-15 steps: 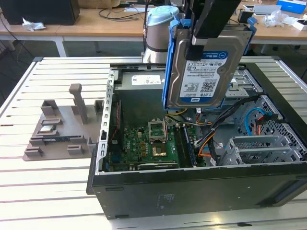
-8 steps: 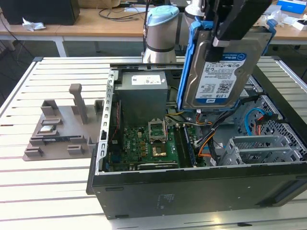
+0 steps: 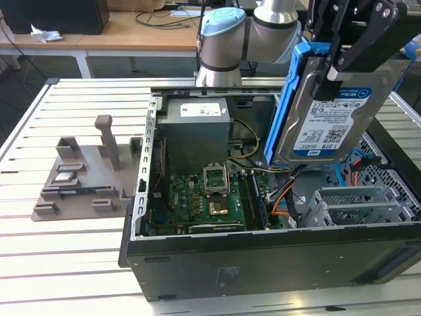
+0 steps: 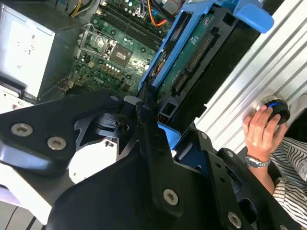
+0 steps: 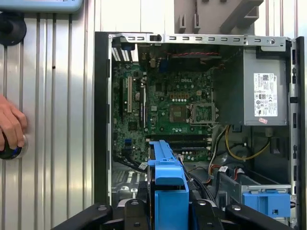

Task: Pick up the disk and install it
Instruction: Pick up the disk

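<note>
The disk (image 3: 329, 115), a silver hard drive with a white-and-blue label in a blue carrier frame, hangs nearly upright above the right side of the open computer case (image 3: 263, 253). My gripper (image 3: 332, 74) is shut on it from above, with black fingers (image 3: 360, 52) across its top edge. In the second wrist view the disk's green circuit-board underside (image 4: 192, 57) runs out from between the black fingers (image 4: 144, 120). In the first wrist view the blue carrier edge (image 5: 168, 184) sits in the gripper (image 5: 169, 211) above the case's lower bay area.
Inside the case are a green motherboard (image 3: 197, 204), a grey power supply (image 3: 197, 131), cables and silver drive cages (image 3: 358, 204). A grey fixture (image 3: 82, 178) stands on the slatted table at the exterior view's left. A person's hand (image 4: 261, 132) rests on a round button beside the case.
</note>
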